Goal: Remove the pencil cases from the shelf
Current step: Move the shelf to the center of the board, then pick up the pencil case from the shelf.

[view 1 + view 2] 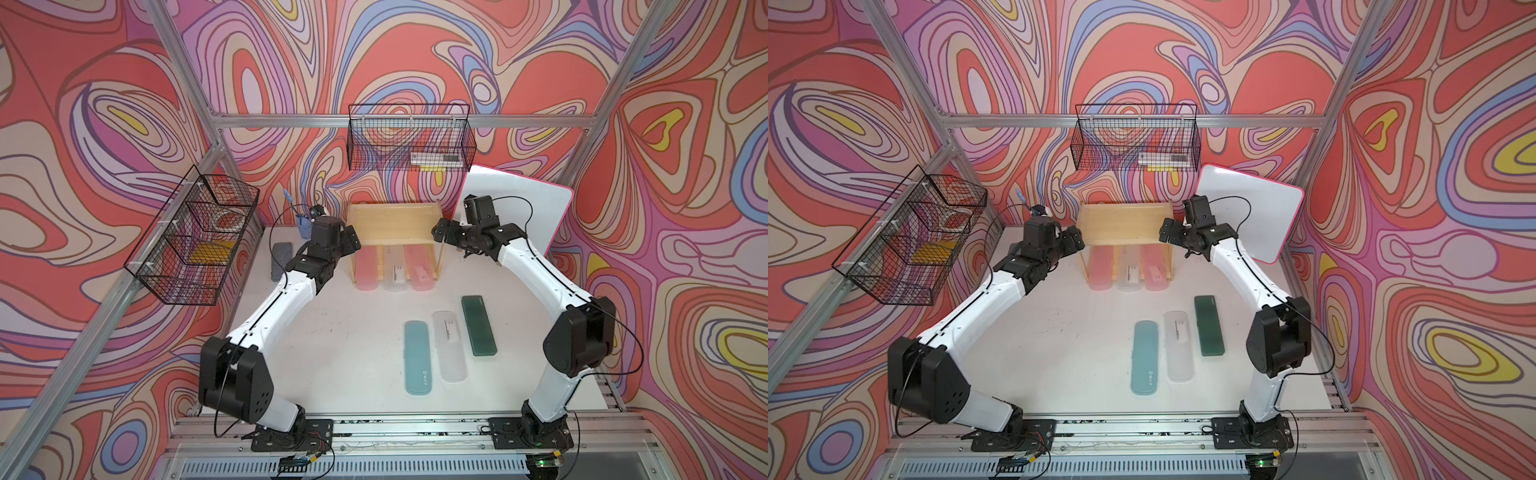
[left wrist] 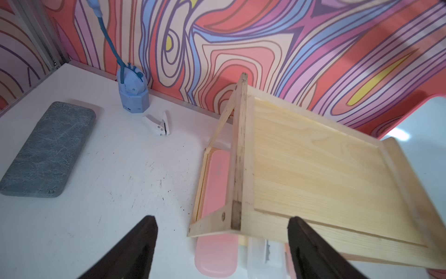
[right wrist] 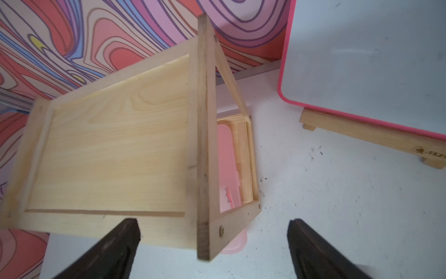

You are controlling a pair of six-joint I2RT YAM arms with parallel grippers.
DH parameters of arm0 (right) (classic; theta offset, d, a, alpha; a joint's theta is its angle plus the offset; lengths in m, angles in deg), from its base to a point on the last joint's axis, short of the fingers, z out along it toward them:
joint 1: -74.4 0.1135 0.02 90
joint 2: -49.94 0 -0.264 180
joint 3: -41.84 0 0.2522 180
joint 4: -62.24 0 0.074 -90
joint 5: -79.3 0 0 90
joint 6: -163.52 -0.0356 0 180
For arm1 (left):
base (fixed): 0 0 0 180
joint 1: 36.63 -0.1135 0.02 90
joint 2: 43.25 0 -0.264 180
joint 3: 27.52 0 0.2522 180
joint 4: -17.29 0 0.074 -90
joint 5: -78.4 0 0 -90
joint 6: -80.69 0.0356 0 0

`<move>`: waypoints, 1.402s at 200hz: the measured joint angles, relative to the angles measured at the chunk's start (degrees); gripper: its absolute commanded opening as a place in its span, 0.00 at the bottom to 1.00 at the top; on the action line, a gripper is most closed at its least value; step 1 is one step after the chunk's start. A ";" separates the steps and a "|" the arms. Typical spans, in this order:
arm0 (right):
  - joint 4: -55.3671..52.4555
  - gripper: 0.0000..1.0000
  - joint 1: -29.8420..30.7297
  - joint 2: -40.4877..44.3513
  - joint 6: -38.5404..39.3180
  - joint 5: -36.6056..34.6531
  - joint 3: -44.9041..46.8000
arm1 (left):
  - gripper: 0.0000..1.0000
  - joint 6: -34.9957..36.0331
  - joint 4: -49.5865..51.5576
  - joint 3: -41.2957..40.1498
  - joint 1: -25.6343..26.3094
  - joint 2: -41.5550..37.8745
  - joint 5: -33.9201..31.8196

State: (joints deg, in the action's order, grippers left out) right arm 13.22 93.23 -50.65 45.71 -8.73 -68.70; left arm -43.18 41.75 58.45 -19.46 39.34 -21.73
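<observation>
Half done: the teal case, clear case and dark green case lie on the surface, but the pink case, second clear case and other pink case are still on the bottom level of the shelf, while the left jaws and right jaws hang wide open, empty, beside its ends.

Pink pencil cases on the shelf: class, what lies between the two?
A frosted clear pencil case lies between the pink pencil case and the second pink pencil case on the lower tier of the shelf, shown in both top views.
</observation>
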 measured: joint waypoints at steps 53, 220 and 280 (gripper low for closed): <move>0.98 0.98 1.14 14.75 0.52 -1.07 7.93 | 0.88 -22.34 -18.51 -31.89 0.09 -22.82 8.63; 0.13 0.98 1.14 16.11 0.63 -1.36 18.34 | 0.91 -51.69 -84.30 -40.26 0.59 31.17 18.40; 0.15 0.98 1.14 15.39 0.70 -1.31 18.34 | 0.27 -50.97 -79.21 -36.76 0.59 32.30 17.88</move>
State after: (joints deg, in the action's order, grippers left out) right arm 13.37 94.36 -35.27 46.41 -10.04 -50.36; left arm -94.15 -37.46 21.68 -18.87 71.64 -3.86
